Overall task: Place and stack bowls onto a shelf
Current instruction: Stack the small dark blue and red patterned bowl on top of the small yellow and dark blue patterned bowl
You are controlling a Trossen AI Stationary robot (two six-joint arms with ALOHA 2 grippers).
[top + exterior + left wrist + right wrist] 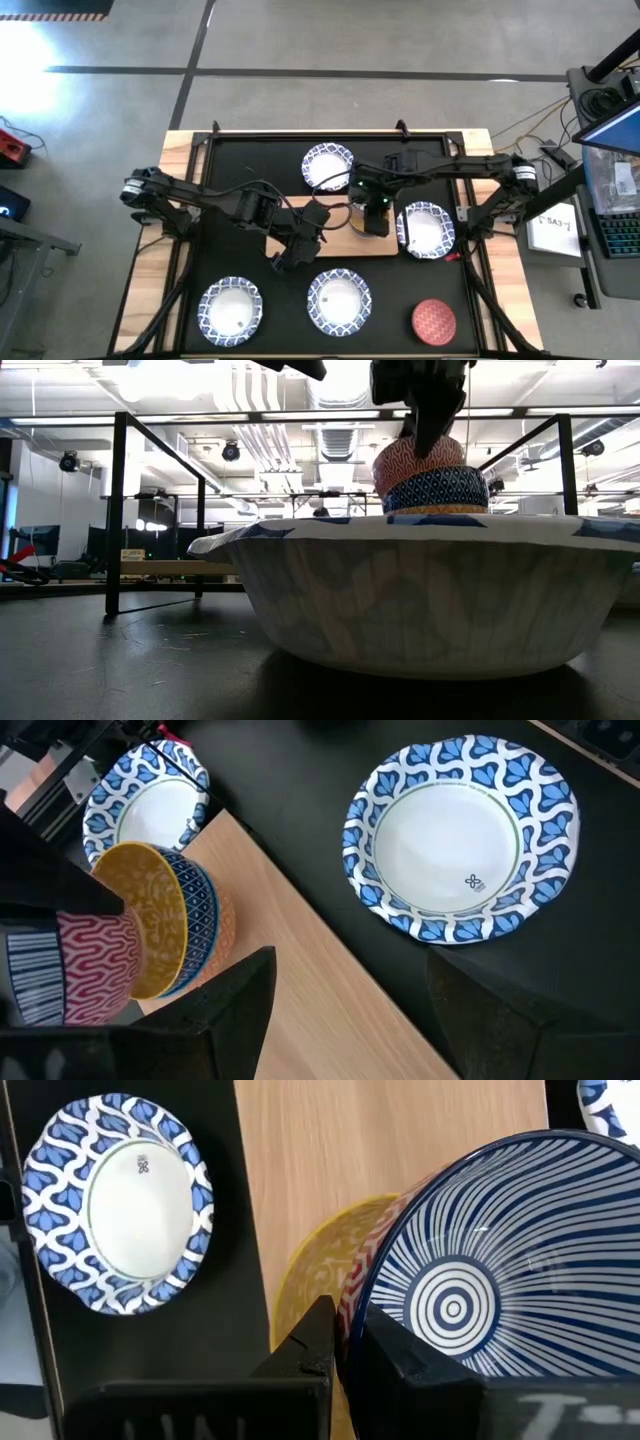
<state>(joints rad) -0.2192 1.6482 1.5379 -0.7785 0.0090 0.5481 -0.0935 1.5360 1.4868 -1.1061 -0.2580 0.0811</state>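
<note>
The shelf [330, 238] lies flat near the middle of the black table [250, 160] and serves as landmark.

Right hand [375, 212]: over the shelf's right end. Its fingers are pinched together on the rim of a tilted striped bowl [480, 1295], blue-and-white lines inside, red-and-white wave pattern outside. In the low view this bowl leans above the stack rather than sitting level in it.

Stack [432, 488]: on the shelf's right end, under the right hand. A blue patterned bowl [195, 915] with a yellow inside sits in an orange bowl [222, 925]; the striped bowl rests partly in the blue one.

Left hand [290, 255]: at the shelf's near edge, left of the stack, fingers spread wide, holding nothing.

Wide blue-and-white bowls, all on the table off the shelf:
- one [328, 166] beyond the shelf's far edge;
- one [426, 229] just beside the shelf's right end;
- one [338, 300] in front of the shelf's near edge;
- one [231, 310] in front of and left of the shelf.

Red bowl [434, 320]: on the table, in front of and right of the shelf, well apart from it.
</note>
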